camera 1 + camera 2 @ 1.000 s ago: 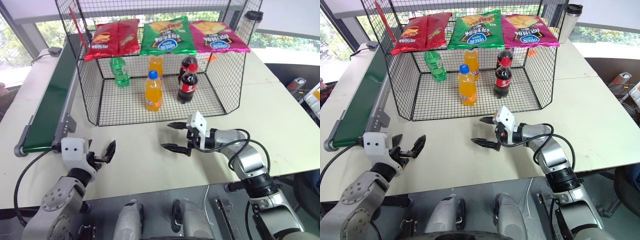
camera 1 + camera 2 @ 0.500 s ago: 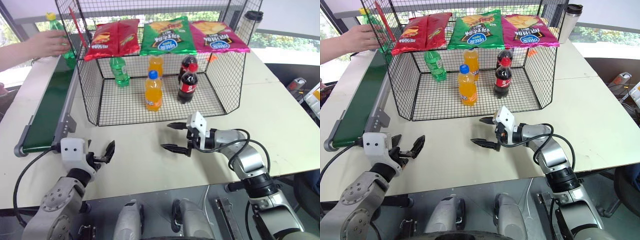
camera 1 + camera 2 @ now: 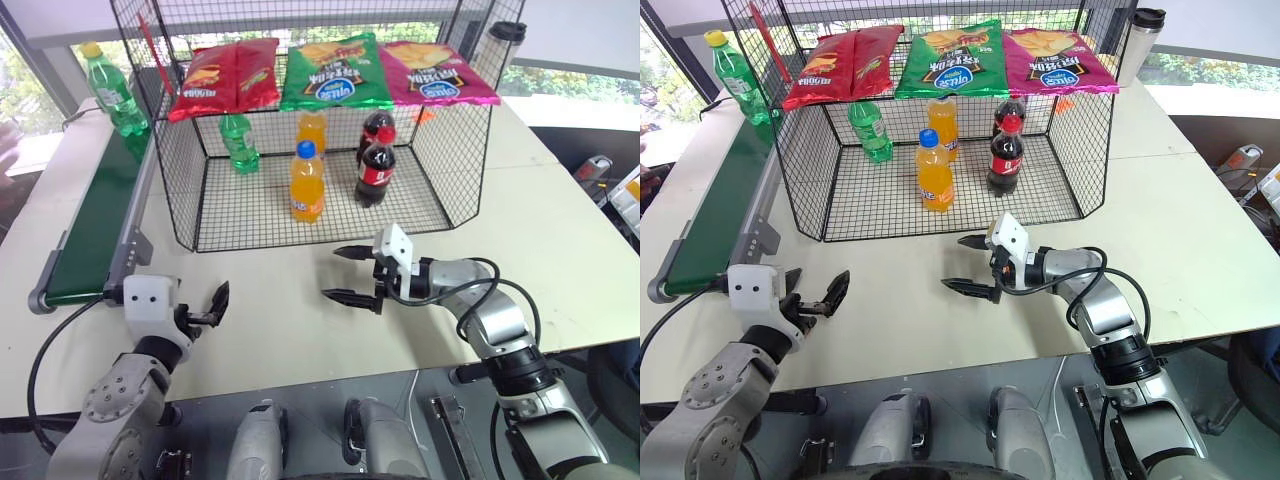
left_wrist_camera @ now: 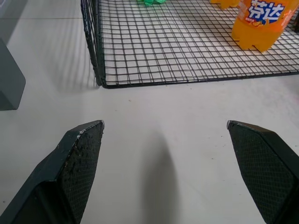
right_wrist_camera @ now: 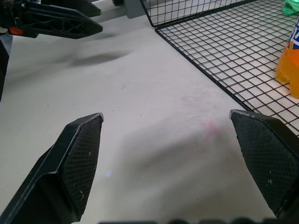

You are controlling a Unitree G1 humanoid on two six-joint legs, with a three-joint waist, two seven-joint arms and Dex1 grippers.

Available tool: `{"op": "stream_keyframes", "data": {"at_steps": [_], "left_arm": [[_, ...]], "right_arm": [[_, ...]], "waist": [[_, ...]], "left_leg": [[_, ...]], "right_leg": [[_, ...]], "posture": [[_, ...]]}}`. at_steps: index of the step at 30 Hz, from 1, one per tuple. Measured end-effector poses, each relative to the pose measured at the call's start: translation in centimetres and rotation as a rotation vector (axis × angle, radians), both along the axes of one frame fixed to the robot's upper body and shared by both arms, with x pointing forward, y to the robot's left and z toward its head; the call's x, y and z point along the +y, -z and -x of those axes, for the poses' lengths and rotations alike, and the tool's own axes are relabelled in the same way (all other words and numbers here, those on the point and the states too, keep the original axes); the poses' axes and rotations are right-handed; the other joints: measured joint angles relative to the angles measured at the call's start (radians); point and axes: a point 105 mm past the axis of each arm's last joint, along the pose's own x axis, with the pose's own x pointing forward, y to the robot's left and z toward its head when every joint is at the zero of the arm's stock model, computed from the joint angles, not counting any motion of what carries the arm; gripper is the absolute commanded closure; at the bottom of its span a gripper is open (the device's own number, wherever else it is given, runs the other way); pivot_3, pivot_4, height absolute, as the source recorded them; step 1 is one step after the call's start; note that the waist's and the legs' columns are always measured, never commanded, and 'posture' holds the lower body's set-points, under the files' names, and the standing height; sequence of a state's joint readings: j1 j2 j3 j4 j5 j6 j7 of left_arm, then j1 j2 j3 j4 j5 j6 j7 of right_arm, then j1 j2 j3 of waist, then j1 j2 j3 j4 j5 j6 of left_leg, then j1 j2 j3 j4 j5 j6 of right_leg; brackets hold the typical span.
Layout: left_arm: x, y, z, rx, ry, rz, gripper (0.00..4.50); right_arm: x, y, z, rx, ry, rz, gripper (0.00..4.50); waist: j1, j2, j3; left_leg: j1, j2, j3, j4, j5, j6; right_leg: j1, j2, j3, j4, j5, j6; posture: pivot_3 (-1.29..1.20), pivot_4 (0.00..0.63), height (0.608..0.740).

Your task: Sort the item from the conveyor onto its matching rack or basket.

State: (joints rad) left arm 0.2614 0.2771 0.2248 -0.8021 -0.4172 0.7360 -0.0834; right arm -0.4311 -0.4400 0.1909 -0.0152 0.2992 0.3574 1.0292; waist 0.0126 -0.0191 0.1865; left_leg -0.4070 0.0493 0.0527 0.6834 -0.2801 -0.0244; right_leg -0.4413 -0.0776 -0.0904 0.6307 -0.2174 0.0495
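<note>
The item, a green bottle with a yellow cap point(image 3: 112, 90), stands upright on the far end of the conveyor point(image 3: 95, 215), just outside the basket's left wall. The black wire basket point(image 3: 250, 215) stands on the table to the right of the belt. My left gripper point(image 3: 818, 290) hovers open above the table near the conveyor's near end, far from the bottle. My right gripper point(image 3: 335, 272) is open too, pointing left in front of the basket with nothing between its fingers. Bare tabletop lies between the fingers in both wrist views point(image 4: 166, 126) point(image 5: 166, 116).
Inside the basket stand a green bottle point(image 3: 238, 140), orange bottles point(image 3: 307, 182) and cola bottles point(image 3: 375, 168). Chip bags point(image 3: 335, 72) lie on its upper shelf. A lidded cup point(image 3: 507, 35) stands behind the basket at the right.
A person's hand brought the yellow-capped green bottle to the conveyor's far end, set it down and withdrew. Neither gripper has moved.
</note>
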Motion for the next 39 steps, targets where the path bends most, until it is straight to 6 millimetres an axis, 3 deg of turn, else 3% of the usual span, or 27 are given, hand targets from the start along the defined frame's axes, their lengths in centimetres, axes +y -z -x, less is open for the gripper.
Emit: {"op": "stream_keyframes", "data": {"at_steps": [16,19,27,35,39], "left_arm": [[-0.2,-0.5,0.2,-0.022,-0.010,-0.029,0.10],[0.4,-1.6,0.3,-0.077,-0.062,-0.027,0.10],[6.7,-6.6,1.3,-0.283,-0.390,-0.057,0.10],[11.1,-6.1,3.1,-0.225,-0.547,-0.067,0.10],[12.4,-6.0,3.4,-0.206,-0.574,-0.078,0.10]], "right_arm": [[-0.1,0.2,0.2,0.008,-0.015,0.003,0.00],[-0.1,0.2,0.2,0.009,-0.015,0.003,0.00],[0.3,-0.3,0.7,0.038,-0.037,-0.023,0.00],[1.8,-3.5,2.8,0.020,-0.177,-0.096,0.00],[2.1,-4.2,3.3,0.015,-0.206,-0.112,0.00]], "waist": [[0.000,0.000,0.000],[0.000,0.000,0.000],[-0.001,0.000,0.000],[0.000,0.000,0.000],[0.001,0.000,0.000]], "left_leg": [[0.000,0.000,0.000,0.000,0.000,0.000],[0.000,0.000,0.000,0.000,0.000,0.000],[0.000,0.000,0.000,0.000,0.000,0.000],[0.000,0.000,-0.001,0.000,0.000,0.000],[0.000,0.000,-0.001,0.000,0.000,0.000]], "right_leg": [[0.000,0.000,0.000,0.000,0.000,0.000],[0.000,0.000,0.000,0.000,0.000,0.000],[0.000,0.000,0.000,0.000,0.000,0.001],[0.000,0.000,0.000,0.000,0.000,0.000],[0.000,0.000,0.000,0.000,0.000,0.000]], "posture": [[0.00,0.150,0.740],[0.00,0.150,0.740],[0.00,0.150,0.740],[0.00,0.150,0.740],[0.00,0.150,0.740]]}}
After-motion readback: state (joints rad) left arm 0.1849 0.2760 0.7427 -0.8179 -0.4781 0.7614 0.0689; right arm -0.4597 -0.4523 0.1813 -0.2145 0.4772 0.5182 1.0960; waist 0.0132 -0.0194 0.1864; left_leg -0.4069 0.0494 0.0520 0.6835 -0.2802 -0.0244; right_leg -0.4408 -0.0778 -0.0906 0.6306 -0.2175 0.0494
